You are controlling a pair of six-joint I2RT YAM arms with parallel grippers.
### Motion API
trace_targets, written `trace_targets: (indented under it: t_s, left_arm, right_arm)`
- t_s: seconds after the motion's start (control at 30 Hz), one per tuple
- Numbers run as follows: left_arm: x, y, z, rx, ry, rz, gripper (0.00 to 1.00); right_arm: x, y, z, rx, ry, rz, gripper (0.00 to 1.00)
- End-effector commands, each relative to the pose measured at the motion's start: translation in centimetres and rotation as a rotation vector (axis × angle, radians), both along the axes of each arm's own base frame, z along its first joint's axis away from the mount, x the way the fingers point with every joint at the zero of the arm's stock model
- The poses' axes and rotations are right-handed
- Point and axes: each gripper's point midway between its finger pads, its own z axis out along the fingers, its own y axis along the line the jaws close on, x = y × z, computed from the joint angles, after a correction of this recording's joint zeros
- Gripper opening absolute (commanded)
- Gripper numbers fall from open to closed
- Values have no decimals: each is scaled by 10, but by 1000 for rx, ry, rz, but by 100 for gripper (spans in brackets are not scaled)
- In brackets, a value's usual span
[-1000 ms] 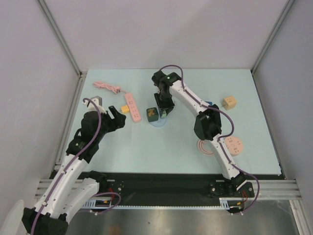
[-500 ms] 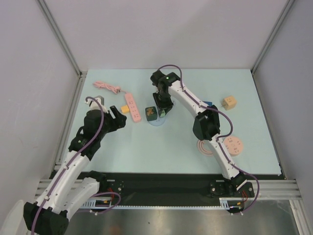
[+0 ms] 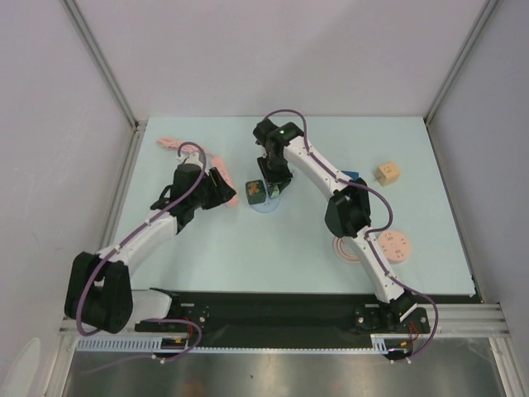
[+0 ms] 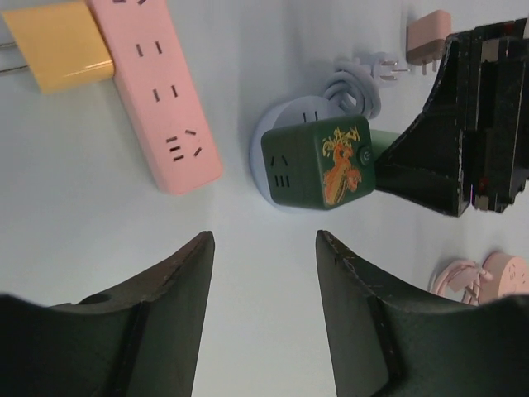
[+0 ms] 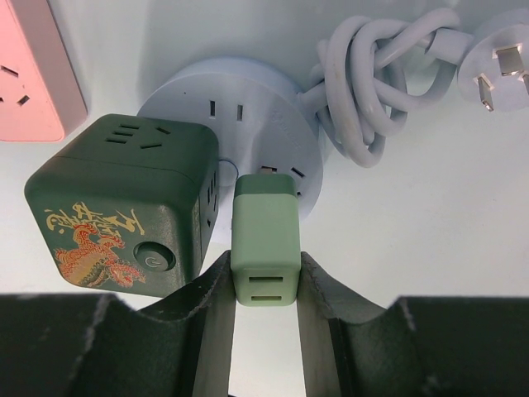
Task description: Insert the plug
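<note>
**Plug (image 5: 265, 240) clamped at round hub (image 5: 248, 99)**

The slotted face of the glossy pink strip (image 4: 157, 91) is laid out upper left in the left wrist view, above the parted, empty left gripper (image 4: 263, 248). In the right wrist view the boxy matte-green plug is seen, clamped lower centre by the right gripper (image 5: 264, 277), tip at the hub.

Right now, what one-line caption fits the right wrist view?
Jaws of the right gripper hold a light green plug, tip at the pale blue socket hub, beside a dark green cube.
</note>
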Motion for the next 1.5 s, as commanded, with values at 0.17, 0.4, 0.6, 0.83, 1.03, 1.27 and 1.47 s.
trace_targets:
  t_s: [0.17,0.4,0.6,0.83,1.03,1.27,1.47]
  left_arm:
    - [47,-41,27,-61,-108,-102,56]
    - [60,-50,-8,-26,-28,-105,50]
    - [61,-52,-29,32,11,-105,38]
    - [59,-57,-49,52,75,-114,25]
    - [50,-59,-60,81,108,-118,24]
    - [47,-57,-69,97,127,-113,25]
    - [49,-54,-66,112,118,-100,25]
  right_arm:
    - [15,14,-52,8,-7,32,0]
    - [16,12,-60,-11,-11,40,0]
    - [16,10,-61,-31,-17,53,0]
    - [22,11,-55,-16,-38,49,0]
    - [25,19,-61,6,-45,51,0]
    - [31,24,-65,36,-55,59,13]
    - [47,18,-42,64,-123,42,15]
